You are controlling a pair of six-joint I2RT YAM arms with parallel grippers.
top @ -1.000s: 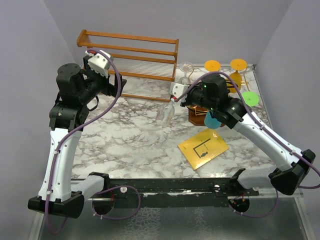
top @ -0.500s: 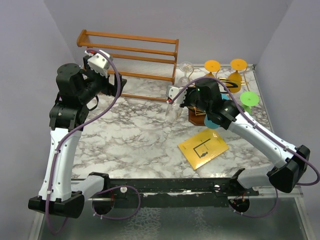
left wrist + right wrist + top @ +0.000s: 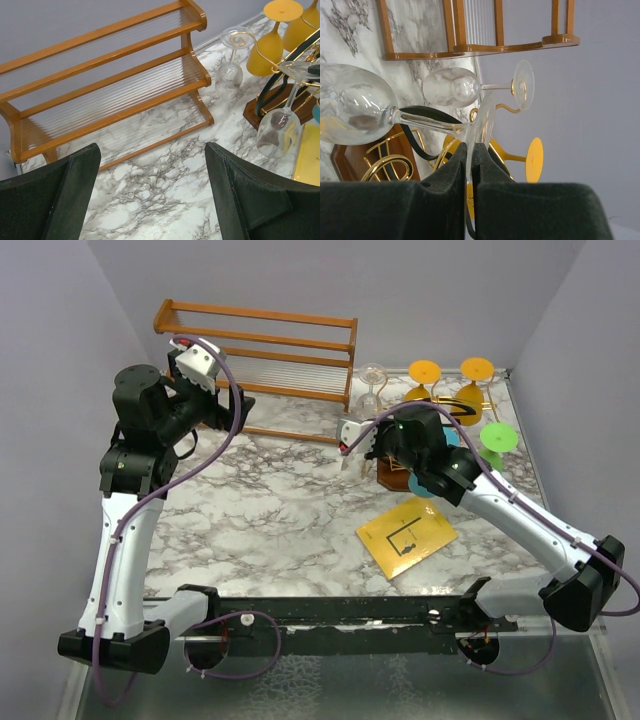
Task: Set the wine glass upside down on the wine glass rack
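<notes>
My right gripper (image 3: 472, 147) is shut on the round foot of a clear wine glass (image 3: 352, 105). The glass hangs bowl-down in the left wrist view (image 3: 278, 131), just in front of the wine glass rack (image 3: 265, 107), a gold wire stand on a dark wooden base (image 3: 350, 160). In the top view the right gripper (image 3: 352, 442) holds the wine glass (image 3: 350, 458) at the left side of the wine glass rack (image 3: 392, 478). My left gripper (image 3: 151, 150) is open and empty, high over the marble near the shelf, also seen in the top view (image 3: 238, 403).
A second clear glass (image 3: 231, 74) and yellow glasses (image 3: 267, 47) hang upside down on the rack, with a green-footed one (image 3: 500, 436) on its right. An orange-brown slatted shelf (image 3: 260, 345) stands at the back left. A yellow card (image 3: 407, 533) lies on the marble.
My right arm has carried the clear glass back and to the right, closer to the rack. The left arm has not moved.
</notes>
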